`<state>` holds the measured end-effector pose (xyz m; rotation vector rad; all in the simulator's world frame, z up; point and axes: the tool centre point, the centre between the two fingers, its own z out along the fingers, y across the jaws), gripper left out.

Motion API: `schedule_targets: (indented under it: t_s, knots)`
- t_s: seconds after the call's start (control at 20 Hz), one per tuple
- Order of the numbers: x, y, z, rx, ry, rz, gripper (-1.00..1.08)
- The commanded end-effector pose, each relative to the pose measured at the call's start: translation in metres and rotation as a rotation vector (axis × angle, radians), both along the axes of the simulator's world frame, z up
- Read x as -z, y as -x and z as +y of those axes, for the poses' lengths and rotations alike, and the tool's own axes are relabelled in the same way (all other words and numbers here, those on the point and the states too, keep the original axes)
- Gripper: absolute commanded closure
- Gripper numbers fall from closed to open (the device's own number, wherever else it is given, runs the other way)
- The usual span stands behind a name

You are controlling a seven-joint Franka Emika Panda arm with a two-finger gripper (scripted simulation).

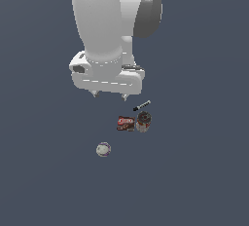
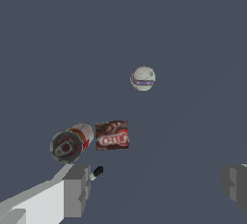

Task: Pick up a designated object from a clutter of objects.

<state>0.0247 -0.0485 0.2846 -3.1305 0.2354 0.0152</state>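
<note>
The ball (image 1: 103,149), small and off-white with faint purple and greenish bands, is sitting alone on the plain dark grey desk (image 1: 194,181). It is lying apart from the other items, with bare surface all around it, which should be leaving room for fingers to come down on either side. In the wrist view the ball (image 2: 143,78) is showing a purple stripe across its middle.

Near it, towards the exterior view's right and further from the camera, a red-brown packet (image 1: 125,123) is lying flat, touching or just beside a dark-topped round can (image 1: 143,121) that is standing upright. A thin black-and-white marker (image 1: 142,105) is lying just beyond the can.

The white robot arm is hanging above the cluster, with the gripper (image 1: 110,95) pointing down and its two fingers spread wide apart, holding nothing. It is hovering well above the desk, closer to the packet and can than to the ball, so it appears to be needing a shift towards the ball before descending. In the wrist view the gripper (image 2: 157,189) is framing empty desk between its fingers.
</note>
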Motion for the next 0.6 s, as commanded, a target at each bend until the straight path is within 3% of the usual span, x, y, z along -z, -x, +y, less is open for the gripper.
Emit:
schedule_targets:
  t_s: [0.0,0.55]
  knots:
    - [0.015,-0.012,-0.004,0.018,-0.001,0.000,-0.92]
    - [0.106,-0.066,-0.024,0.116,-0.002,-0.005,-0.92]
